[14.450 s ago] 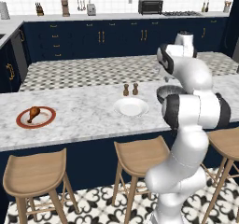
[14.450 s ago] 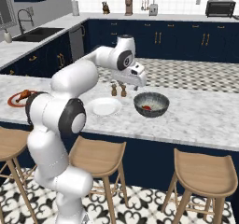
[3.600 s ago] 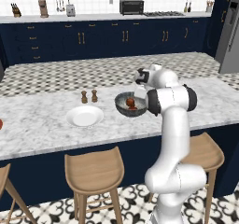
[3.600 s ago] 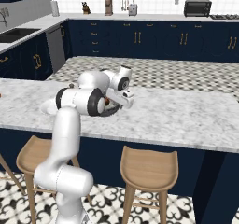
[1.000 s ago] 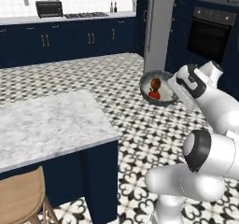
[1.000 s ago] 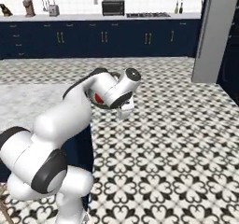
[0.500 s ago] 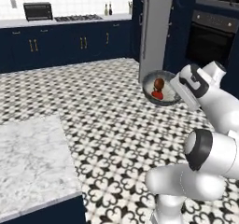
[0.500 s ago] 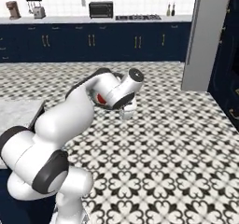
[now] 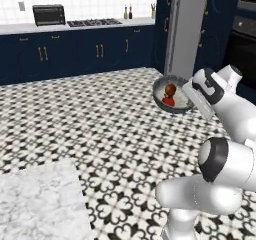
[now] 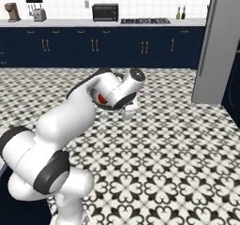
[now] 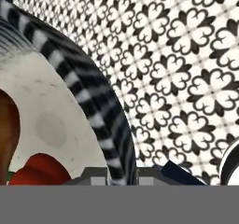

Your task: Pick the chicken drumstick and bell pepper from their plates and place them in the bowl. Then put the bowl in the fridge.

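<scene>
Black-and-white patterned tile floor (image 9: 100, 129), tall grey steel fridge (image 9: 186, 31) ahead; the tool (image 11: 122, 174) pinches the round dark grey bowl's (image 9: 172, 95) rim.

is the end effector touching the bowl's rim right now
Touching. In the hand view the end effector has a fingertip on each side of the bowl rim, clamped shut on it with no gap.

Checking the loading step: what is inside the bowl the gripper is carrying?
The bowl holds the chicken drumstick and the bell pepper. The arm hides most of the bowl in the right base view.
</scene>
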